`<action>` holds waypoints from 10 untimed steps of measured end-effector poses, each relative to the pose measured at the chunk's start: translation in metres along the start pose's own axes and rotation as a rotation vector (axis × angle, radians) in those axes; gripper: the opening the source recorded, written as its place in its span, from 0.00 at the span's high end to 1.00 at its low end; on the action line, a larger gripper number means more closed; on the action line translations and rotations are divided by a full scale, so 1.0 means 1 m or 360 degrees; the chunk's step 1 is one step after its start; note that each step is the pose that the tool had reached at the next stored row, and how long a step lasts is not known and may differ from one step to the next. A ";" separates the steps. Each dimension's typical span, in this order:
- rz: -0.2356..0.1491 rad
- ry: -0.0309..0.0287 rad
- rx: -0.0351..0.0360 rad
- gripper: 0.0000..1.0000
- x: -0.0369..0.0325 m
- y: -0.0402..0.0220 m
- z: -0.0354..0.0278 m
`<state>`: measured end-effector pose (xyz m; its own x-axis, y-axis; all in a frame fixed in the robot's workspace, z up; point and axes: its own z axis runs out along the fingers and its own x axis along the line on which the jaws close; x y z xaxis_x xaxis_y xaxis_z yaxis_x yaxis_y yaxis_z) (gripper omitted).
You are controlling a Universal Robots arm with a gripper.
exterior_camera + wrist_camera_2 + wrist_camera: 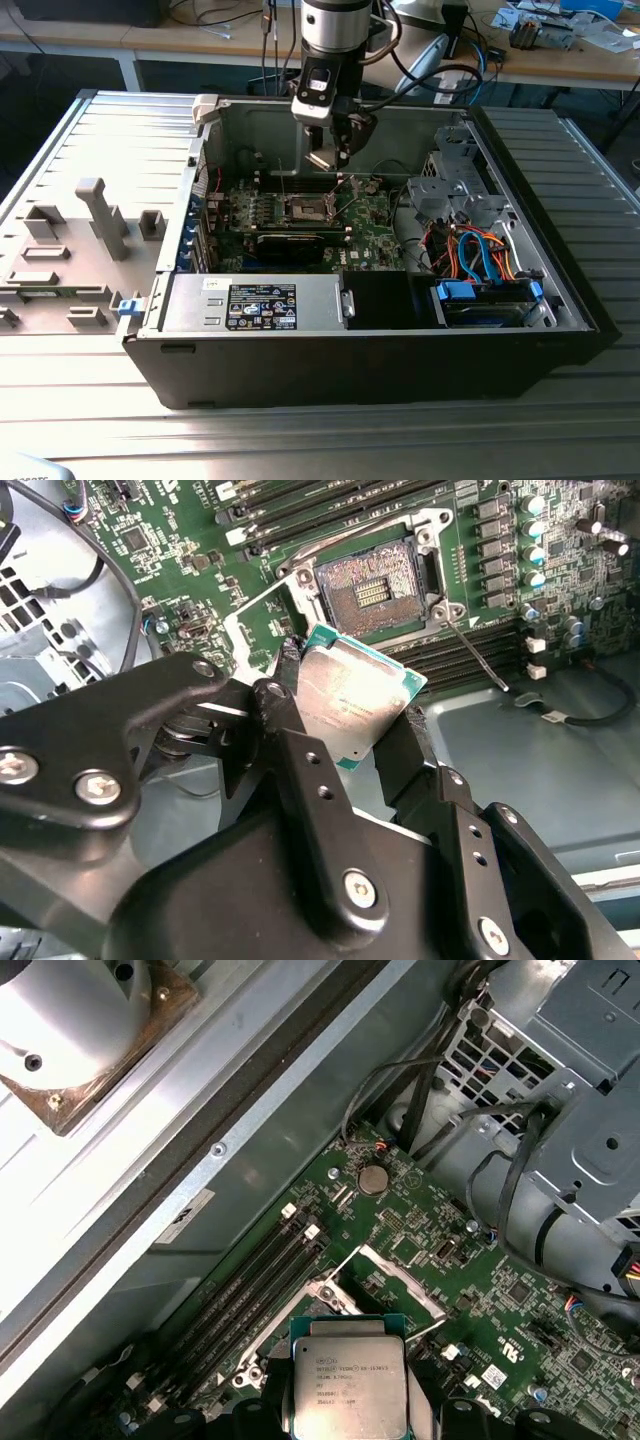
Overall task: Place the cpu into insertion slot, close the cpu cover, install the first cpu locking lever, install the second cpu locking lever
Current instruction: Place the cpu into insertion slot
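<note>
Silvery square cpu (358, 708), clamped in black pincer (350, 692)

You see: cpu (348, 1380) dull silver-grey, green-edged; circuit board (190, 560) green; hand (350, 690) black; insertion slot (368, 585) dark, silvery-rimmed.

cpu (350, 705) — silver, tilted, aloft; insertion slot (370, 585) — bare; cpu cover (400, 1270) — open

The gripper (350, 1418) pinches the cpu (348, 1375) between its black fingers (272, 1415), with the metal top facing the camera, above the green motherboard (500, 1300). Just beyond the chip the cpu cover (402, 1278) stands raised, with the memory slots (250, 1290) beside it. A coin battery (372, 1179) and dark cables (500, 1200) lie farther off, near the metal drive cage (590, 1110)
</note>
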<state>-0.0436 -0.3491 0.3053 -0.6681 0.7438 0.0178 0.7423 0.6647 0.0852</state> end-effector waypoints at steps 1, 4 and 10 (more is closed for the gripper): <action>0.0009 -0.00008 0.0000 0.46 0.0000 0.0000 0.0000; 0.0026 -0.00024 0.0000 0.46 0.0000 0.0000 0.0001; 0.0072 -0.00064 -0.0001 0.46 0.0000 0.0000 0.0004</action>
<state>-0.0436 -0.3491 0.3049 -0.6334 0.7736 0.0177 0.7719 0.6301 0.0851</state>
